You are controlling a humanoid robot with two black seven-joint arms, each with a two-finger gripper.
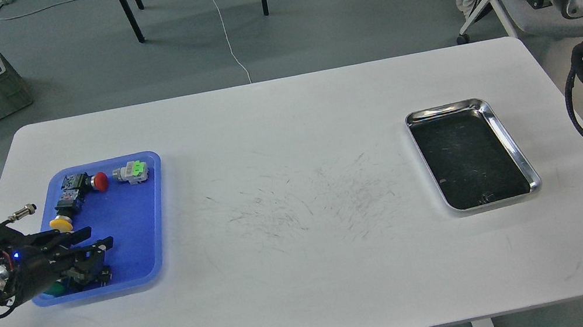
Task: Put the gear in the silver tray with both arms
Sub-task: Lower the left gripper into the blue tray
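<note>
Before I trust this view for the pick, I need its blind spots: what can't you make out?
- Green-capped part in the blue tray: mostly hidden behind the left gripper.
- Whether its fingers hold anything: too dark.
- Right gripper: cut off by the top edge.
- Small thing in the silver tray: too tiny.

Plastic tray [148,211] lies left, silver tray [510,144] right.

A rectangular silver tray [472,154] with rounded corners is seen lying flat on the right part of the white table [311,278], slightly turned. Its raised rim is polished and bright, while its bottom looks dark and scuffed with pale scratches. A small pale speck is seen near its front edge; what it is cannot be told.
</note>
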